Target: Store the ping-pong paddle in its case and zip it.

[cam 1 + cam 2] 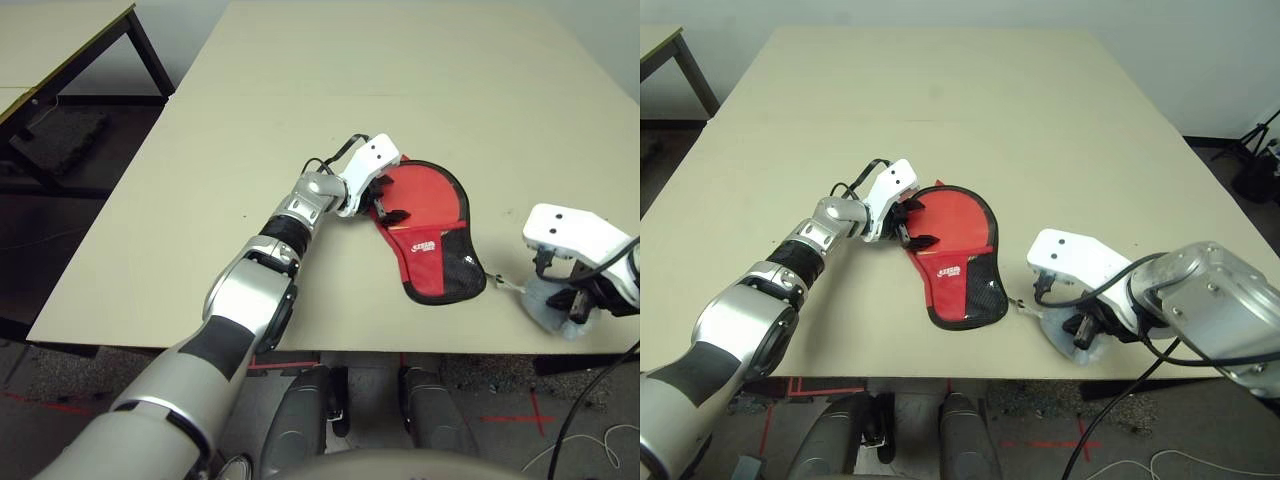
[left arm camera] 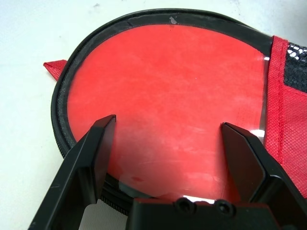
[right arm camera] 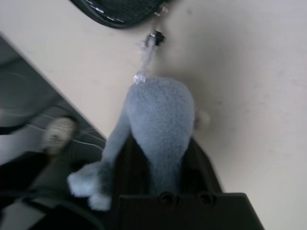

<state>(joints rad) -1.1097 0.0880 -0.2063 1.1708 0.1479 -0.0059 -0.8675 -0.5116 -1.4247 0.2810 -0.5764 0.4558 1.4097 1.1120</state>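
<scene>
Left wrist view: jaws of the left gripper point(image 2: 169, 121) well apart, over the round, far part of the red case point(image 1: 950, 283), with nothing clamped between them. Case flat on the tabletop point(image 1: 250, 100), towards the near edge, between the two arms, narrow end nearest the robot.

Red blade of the ping-pong paddle point(image 2: 168, 76) apparently behind the clear plastic panel point(image 2: 193, 198), so storing judged done, or very nearly (handle out of sight, presumably under the mesh patch point(image 1: 983, 287) and red fabric). No sign of the paddle lying loose on the tabletop.

Zipping harder to judge. Zip teeth point(image 2: 115, 207) visible along part of the black rim, but impossible to say whether fully meshed all the way round. Likely late in the task: either a last stretch to close or only a check and a release to go.

To the right of the case, close to the near edge, a blue-grey plush charm point(image 3: 160, 105), joined by a short clear cord point(image 3: 147, 57) to the narrow end. Right gripper point(image 3: 160, 143) at the charm; jaws clamped on it. Worth checking the closure before letting go for good.
</scene>
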